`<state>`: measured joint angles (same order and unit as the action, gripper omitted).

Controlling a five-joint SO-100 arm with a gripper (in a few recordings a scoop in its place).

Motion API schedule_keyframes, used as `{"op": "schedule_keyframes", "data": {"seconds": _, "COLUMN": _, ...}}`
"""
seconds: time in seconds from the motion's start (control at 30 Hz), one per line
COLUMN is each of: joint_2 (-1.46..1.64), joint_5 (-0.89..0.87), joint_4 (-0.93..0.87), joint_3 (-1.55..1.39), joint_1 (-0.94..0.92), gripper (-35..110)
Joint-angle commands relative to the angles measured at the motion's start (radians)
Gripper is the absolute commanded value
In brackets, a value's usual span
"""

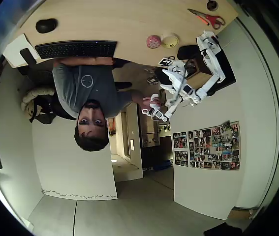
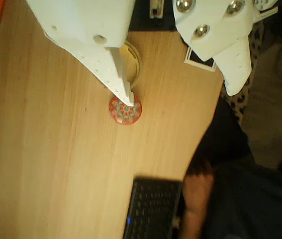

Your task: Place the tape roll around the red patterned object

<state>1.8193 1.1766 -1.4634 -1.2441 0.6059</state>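
Note:
The red patterned object point(image 2: 125, 109) is a small round disc-like ball lying on the wooden desk point(image 2: 41, 149). In the wrist view the tip of my left finger point(image 2: 116, 69) overlaps its upper edge. The cream tape roll point(image 2: 132, 56) lies just beyond it, flat on the desk and half hidden behind that finger. My gripper point(image 2: 180, 94) hangs above the desk, open, with nothing between its fingers. In the overhead view the red object point(image 1: 153, 41) and the tape roll point(image 1: 170, 40) sit side by side near the desk edge, with my white arm point(image 1: 213, 59) beside them.
A black keyboard point(image 2: 150, 209) point(image 1: 76, 48) lies near a person's arm point(image 2: 195, 199); the person point(image 1: 87, 88) sits at the desk. Orange-handled scissors point(image 1: 209, 18) and a black mouse point(image 1: 46, 25) lie farther off. A black-and-white marker card point(image 2: 199, 57) sits at the desk edge.

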Motion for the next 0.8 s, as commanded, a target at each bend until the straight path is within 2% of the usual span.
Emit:
{"op": "schedule_keyframes", "data": {"seconds": 0.0, "joint_2": 0.026, "joint_5": 0.023, "joint_4": 0.003, "joint_3": 0.031, "joint_1": 0.017, "gripper": 46}}
{"op": "schedule_keyframes", "data": {"seconds": 0.13, "joint_2": 0.034, "joint_5": 0.006, "joint_4": 0.003, "joint_3": 0.012, "joint_1": 0.012, "gripper": 46}}
{"op": "schedule_keyframes", "data": {"seconds": 0.33, "joint_2": 0.201, "joint_5": -0.337, "joint_4": -0.003, "joint_3": -0.229, "joint_1": -0.002, "gripper": 48}}
{"op": "schedule_keyframes", "data": {"seconds": 0.5, "joint_2": 0.284, "joint_5": -0.38, "joint_4": -0.005, "joint_3": -0.336, "joint_1": -0.002, "gripper": 49}}
{"op": "schedule_keyframes", "data": {"seconds": 0.63, "joint_2": 0.259, "joint_5": -0.235, "joint_4": -0.005, "joint_3": -0.299, "joint_1": -0.006, "gripper": 49}}
{"op": "schedule_keyframes", "data": {"seconds": 0.77, "joint_2": 0.11, "joint_5": 0.178, "joint_4": -0.005, "joint_3": -0.107, "joint_1": -0.021, "gripper": 49}}
